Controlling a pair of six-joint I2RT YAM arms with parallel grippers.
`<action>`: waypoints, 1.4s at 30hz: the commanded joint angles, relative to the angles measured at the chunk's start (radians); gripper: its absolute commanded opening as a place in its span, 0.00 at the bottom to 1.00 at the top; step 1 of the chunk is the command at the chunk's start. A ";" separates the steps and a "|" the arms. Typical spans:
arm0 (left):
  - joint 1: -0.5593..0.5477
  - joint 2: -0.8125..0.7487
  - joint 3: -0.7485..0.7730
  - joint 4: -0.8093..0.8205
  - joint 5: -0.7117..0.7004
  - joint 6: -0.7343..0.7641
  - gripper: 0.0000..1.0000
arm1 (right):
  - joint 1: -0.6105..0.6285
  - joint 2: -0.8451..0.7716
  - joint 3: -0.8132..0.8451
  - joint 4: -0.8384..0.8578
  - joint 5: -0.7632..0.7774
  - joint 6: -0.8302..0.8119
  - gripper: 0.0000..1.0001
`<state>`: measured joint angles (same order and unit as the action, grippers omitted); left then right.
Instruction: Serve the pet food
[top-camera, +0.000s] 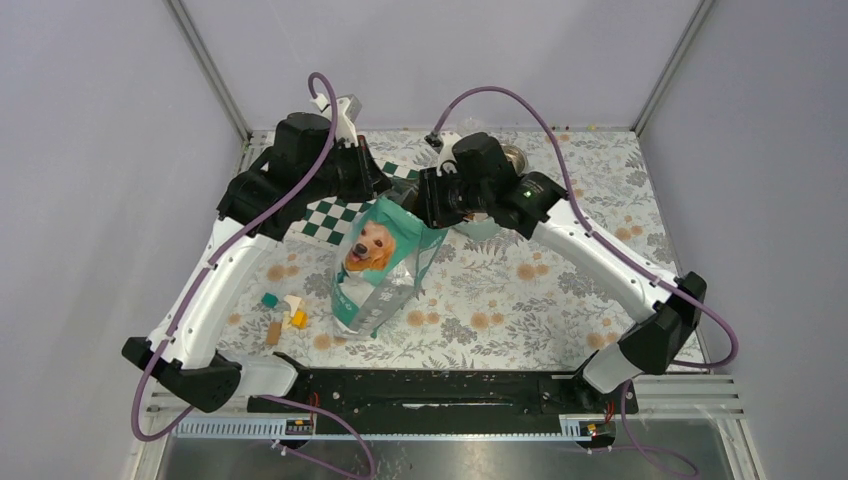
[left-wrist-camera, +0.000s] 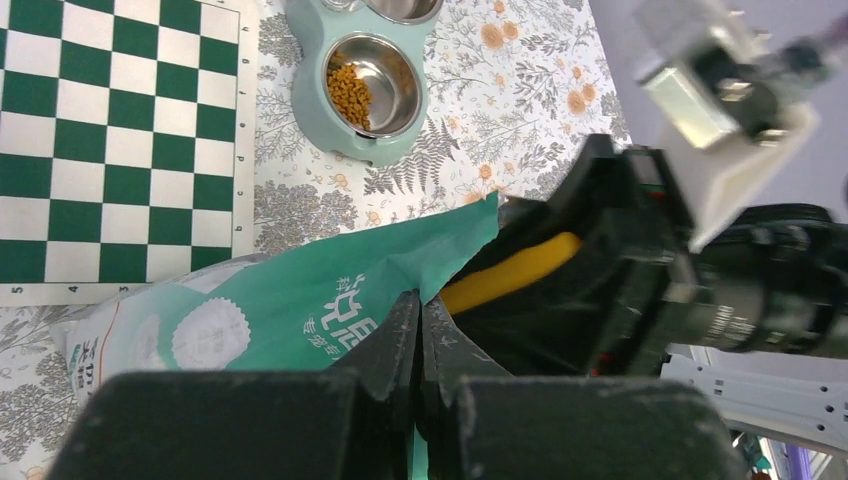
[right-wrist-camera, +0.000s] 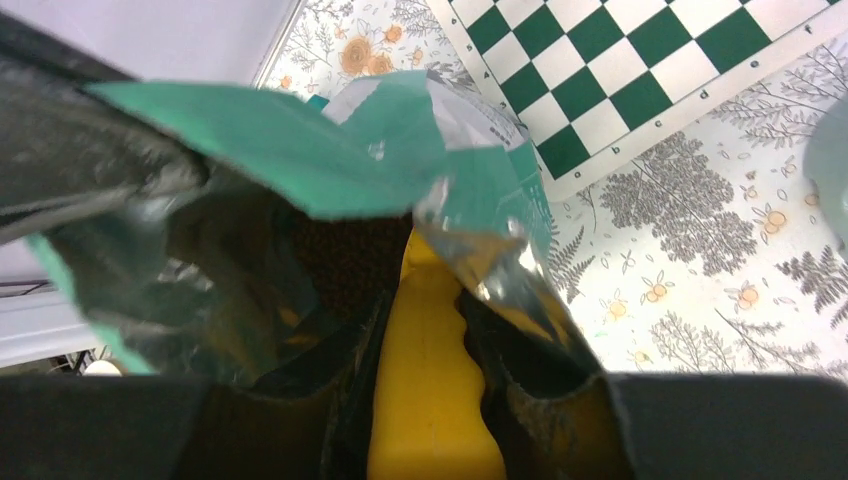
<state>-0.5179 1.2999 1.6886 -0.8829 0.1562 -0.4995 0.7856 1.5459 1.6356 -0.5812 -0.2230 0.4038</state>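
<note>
Pinching the teal dog-food bag rim, my left gripper is fully closed; my right gripper clamps the yellow-orange scoop inside the bag mouth. Farther off, kibble lies in the feeder's steel bowl.

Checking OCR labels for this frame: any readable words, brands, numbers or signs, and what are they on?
Nothing reads cleanly enough to quote.
Bag, teal side: large white Chinese characters, creased and partly hidden by the left gripper; not legible.
Same bag, top view: small print below the dog picture; too small.
Chessboard, border: tiny letters; too small to read.
</note>
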 joint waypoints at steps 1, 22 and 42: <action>0.009 -0.003 0.062 0.199 0.028 -0.037 0.00 | -0.003 0.033 -0.072 0.139 -0.056 -0.021 0.00; 0.009 -0.010 0.028 0.245 0.041 -0.074 0.00 | -0.204 -0.137 -0.375 0.623 -0.405 0.563 0.00; 0.009 -0.111 -0.028 0.249 -0.021 0.028 0.00 | -0.386 -0.362 -0.378 0.490 -0.303 0.610 0.00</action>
<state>-0.5140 1.2743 1.6505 -0.8341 0.1471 -0.4923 0.4217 1.2160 1.2499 -0.0887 -0.5396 0.9905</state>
